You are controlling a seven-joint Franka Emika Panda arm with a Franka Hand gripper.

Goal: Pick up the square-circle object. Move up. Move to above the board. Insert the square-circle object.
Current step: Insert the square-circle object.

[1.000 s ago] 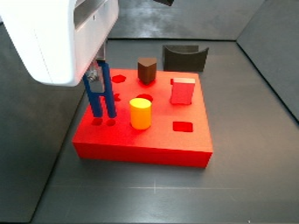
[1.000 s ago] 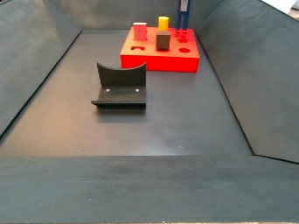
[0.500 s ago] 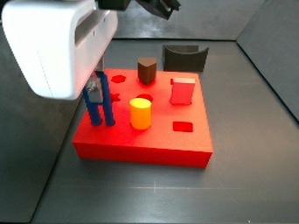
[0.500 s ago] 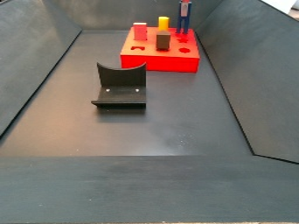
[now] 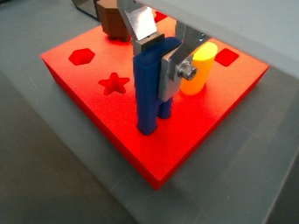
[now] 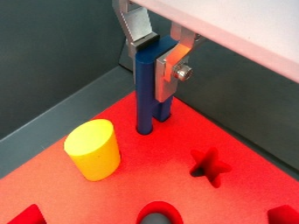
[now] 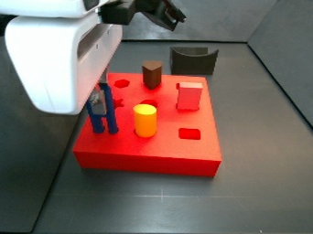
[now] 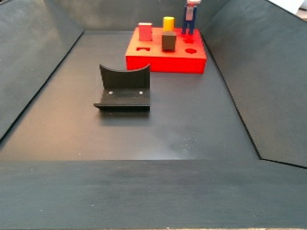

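The blue square-circle object (image 5: 152,101) stands upright near a corner of the red board (image 5: 82,79), its lower ends set into the board's top. It shows in both wrist views (image 6: 149,96) and both side views (image 7: 105,117) (image 8: 192,22). My gripper (image 5: 162,63) is directly above it, its silver fingers on either side of the piece's top and pressed against it, also seen in the other wrist view (image 6: 156,63). In a side view the gripper (image 7: 98,96) hangs under the large white wrist body. The board also shows in other views (image 6: 128,188) (image 7: 184,151) (image 8: 180,63).
On the board stand a yellow cylinder (image 5: 197,70) (image 7: 145,119), a brown hexagonal peg (image 7: 153,73) and a red square block (image 7: 189,94). A star hole (image 5: 114,84) lies beside the blue piece. The dark fixture (image 8: 122,87) (image 7: 193,60) stands on the grey floor between sloping walls.
The gripper has come down with the blue piece. Its lower ends have gone into the board, so it stands lower than before.
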